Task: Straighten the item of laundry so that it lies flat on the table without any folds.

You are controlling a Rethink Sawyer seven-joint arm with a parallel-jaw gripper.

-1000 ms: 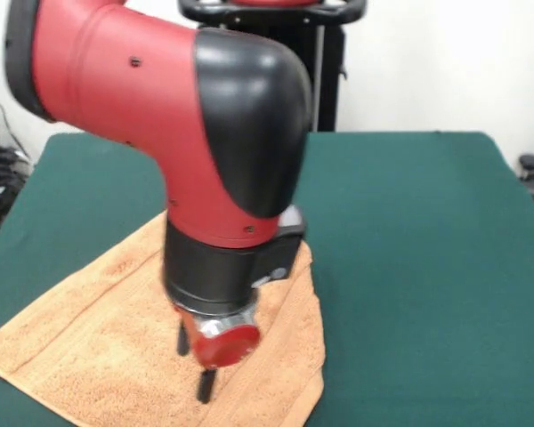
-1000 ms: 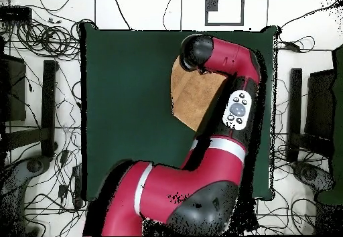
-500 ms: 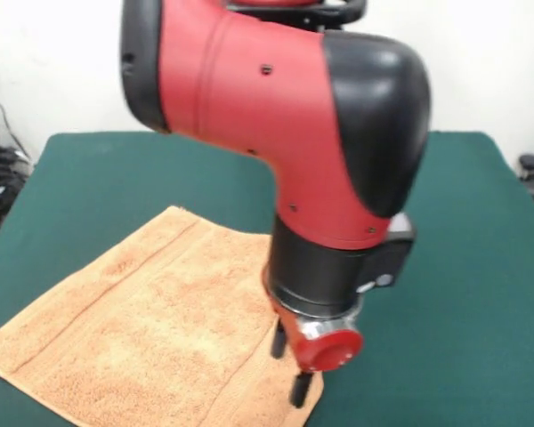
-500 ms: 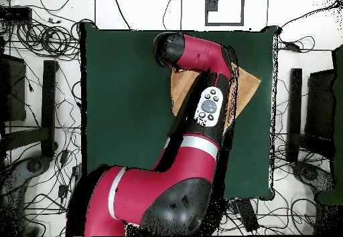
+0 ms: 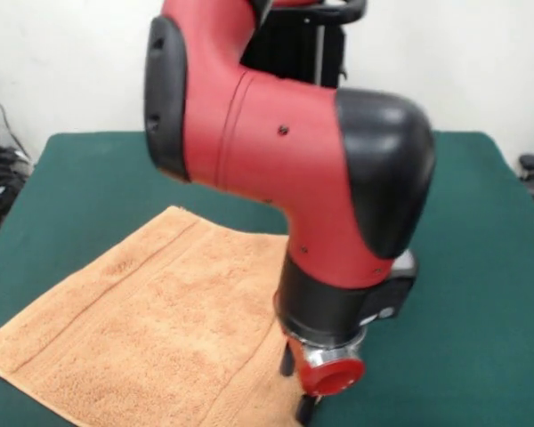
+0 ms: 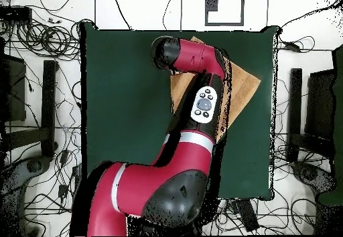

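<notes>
Green table (image 5: 481, 267) — peach towel (image 5: 151, 338) spread flat; gripper (image 5: 299, 387) at towel edge — gripper open, empty.

The desk (image 5: 481, 231) has a dark green felt-like top. One thing lies on it: a peach towel (image 5: 151, 329), spread out at an angle to the desk's edges, a woven band showing along its side, with green bare all round it.

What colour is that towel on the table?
Light peach-orange, with woven border bands; the towel shows best in the front view.
</notes>
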